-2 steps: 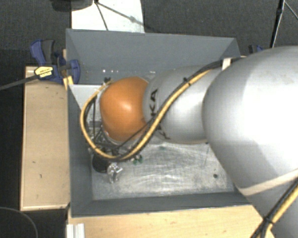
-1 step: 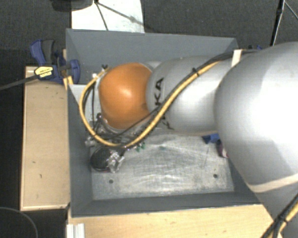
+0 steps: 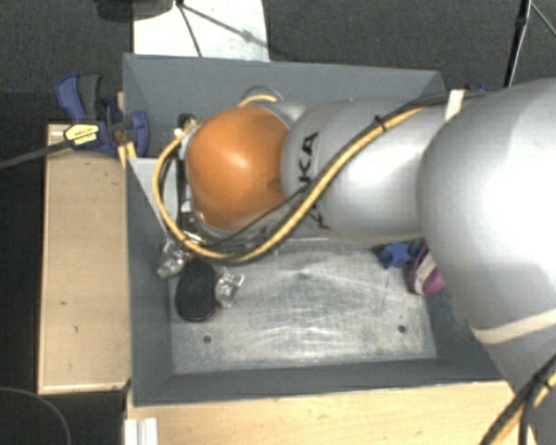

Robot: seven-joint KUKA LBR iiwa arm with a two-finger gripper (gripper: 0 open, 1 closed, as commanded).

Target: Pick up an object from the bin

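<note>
Arm (image 3: 371, 174) overhead, gripper (image 3: 200, 276) seemingly spread astride black lump (image 3: 195, 298) at left of bin (image 3: 306, 318)

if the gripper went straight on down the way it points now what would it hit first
Most likely the black rounded object lying by the bin's left wall. It sits right between the gripper's spread fingers. From this angle I cannot tell how far above it they are, or whether they already touch it.

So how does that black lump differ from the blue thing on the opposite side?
The black lump is dark and rounded; the blue thing is bright. The black lump lies in full view at the gripper, view's left; the blue thing sits view's right, partly hidden by the arm. Both rest on the bin's floor.
</note>
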